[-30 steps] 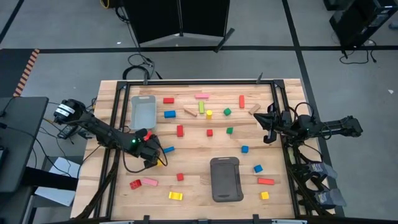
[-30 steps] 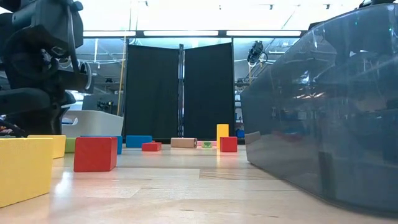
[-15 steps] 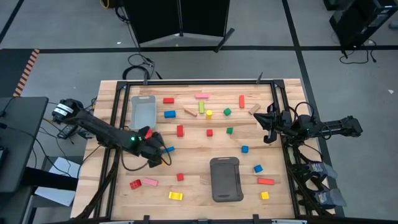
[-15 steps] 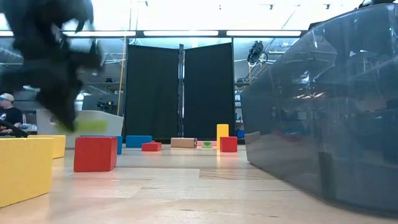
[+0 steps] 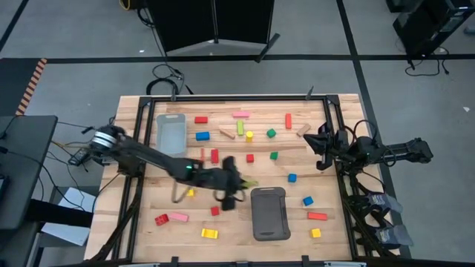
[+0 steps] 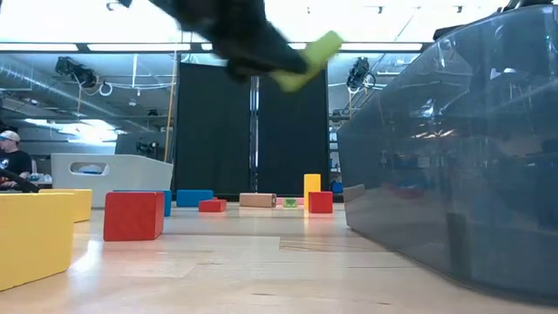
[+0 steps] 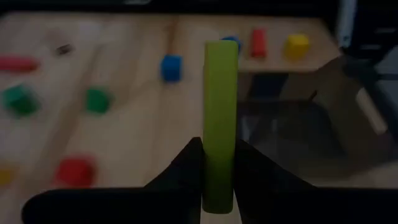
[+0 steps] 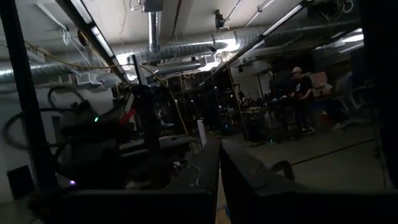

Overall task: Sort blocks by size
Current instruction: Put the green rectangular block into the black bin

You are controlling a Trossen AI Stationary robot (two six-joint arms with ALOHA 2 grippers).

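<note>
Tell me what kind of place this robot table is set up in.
Probably a robotics lab or workshop: bare ceiling ducts and strip lights overhead, a black folding screen behind the wooden table, and cables across the floor.

I work in a robotics lab or workshop: bare silver ventilation ducts (image 8: 186,50) and long strip lights (image 6: 253,46) run overhead, a grey concrete floor marked with black tape lines (image 5: 74,81) surrounds my slatted wooden table (image 5: 230,159), and black folding screens (image 6: 253,131) stand behind.
</note>
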